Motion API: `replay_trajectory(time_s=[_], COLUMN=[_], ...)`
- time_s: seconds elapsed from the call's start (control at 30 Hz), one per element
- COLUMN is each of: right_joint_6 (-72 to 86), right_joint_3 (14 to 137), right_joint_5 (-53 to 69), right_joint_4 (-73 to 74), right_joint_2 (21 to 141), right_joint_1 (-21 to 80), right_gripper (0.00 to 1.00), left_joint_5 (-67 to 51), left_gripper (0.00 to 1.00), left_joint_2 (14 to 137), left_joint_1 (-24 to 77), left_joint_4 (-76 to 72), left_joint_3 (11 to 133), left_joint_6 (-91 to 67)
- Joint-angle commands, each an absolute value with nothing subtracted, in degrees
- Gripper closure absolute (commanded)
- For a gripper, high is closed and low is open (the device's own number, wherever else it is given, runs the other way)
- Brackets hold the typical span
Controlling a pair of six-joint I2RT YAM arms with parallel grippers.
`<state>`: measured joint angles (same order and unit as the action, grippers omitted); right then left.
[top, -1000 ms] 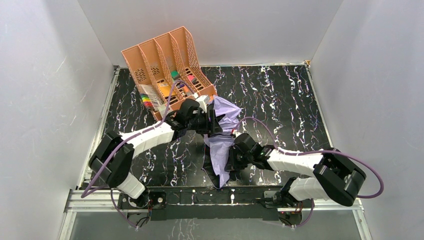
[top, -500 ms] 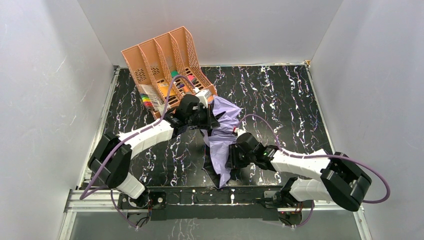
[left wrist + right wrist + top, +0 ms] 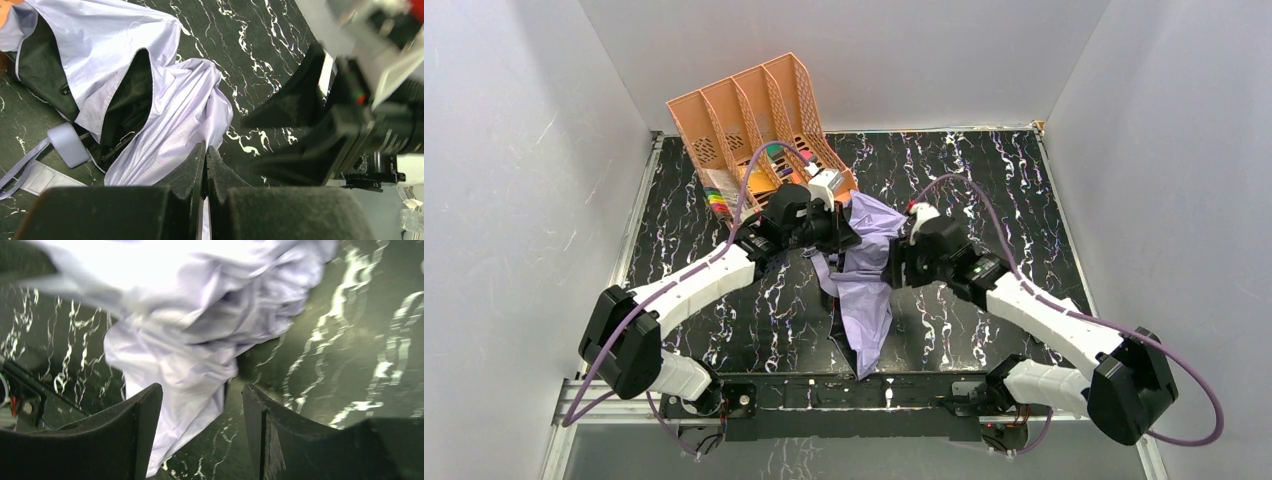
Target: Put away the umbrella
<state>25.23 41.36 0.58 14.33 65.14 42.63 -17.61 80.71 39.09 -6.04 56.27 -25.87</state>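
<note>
The umbrella (image 3: pixel 866 290) lies loosely crumpled on the black marble table, a strip of pale lavender fabric running from the middle towards the near edge. My left gripper (image 3: pixel 842 232) is at its far end, shut, with a sliver of fabric pinched between the fingers (image 3: pixel 206 147). The left wrist view shows the umbrella's small handle (image 3: pixel 67 144) and strap (image 3: pixel 20 167) lying on the table. My right gripper (image 3: pixel 900 262) is just right of the fabric, open and holding nothing. In the right wrist view the umbrella's cloth (image 3: pixel 190 340) lies ahead of the right gripper (image 3: pixel 200 410), partly before its left finger.
A peach file organiser (image 3: pixel 754 130) with coloured items in its slots stands at the back left, close behind the left gripper. The right arm (image 3: pixel 350 100) fills the right side of the left wrist view. White walls enclose the table on three sides.
The right gripper let go of the fabric, opened and moved away from the near edge to the umbrella's right side. The left gripper shut on the fabric's far end and lifted it slightly.
</note>
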Motion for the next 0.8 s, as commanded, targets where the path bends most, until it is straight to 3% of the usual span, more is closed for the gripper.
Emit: replay_trajectory(time_s=[0.0, 0.47, 0.77], right_joint_6=[20.11, 21.39, 18.63], right_joint_3=[47.13, 43.47, 42.18], right_joint_5=[4.40, 11.11, 11.40], right_joint_4=[20.44, 13.11, 2.67], right_joint_2=[63.11, 58.56, 56.33], right_joint_1=[35.25, 32.00, 31.60], right_gripper=[0.33, 0.36, 0.24], left_joint_5=[-18.80, -14.09, -16.96], left_gripper=[1.00, 0.99, 0.97], left_joint_2=[77.70, 88.92, 94.12], left_joint_1=[38.78, 38.43, 37.16], left_joint_4=[-4.05, 10.40, 9.98], left_joint_3=[60.78, 82.73, 86.53], left_joint_6=[-23.14, -19.11, -18.97])
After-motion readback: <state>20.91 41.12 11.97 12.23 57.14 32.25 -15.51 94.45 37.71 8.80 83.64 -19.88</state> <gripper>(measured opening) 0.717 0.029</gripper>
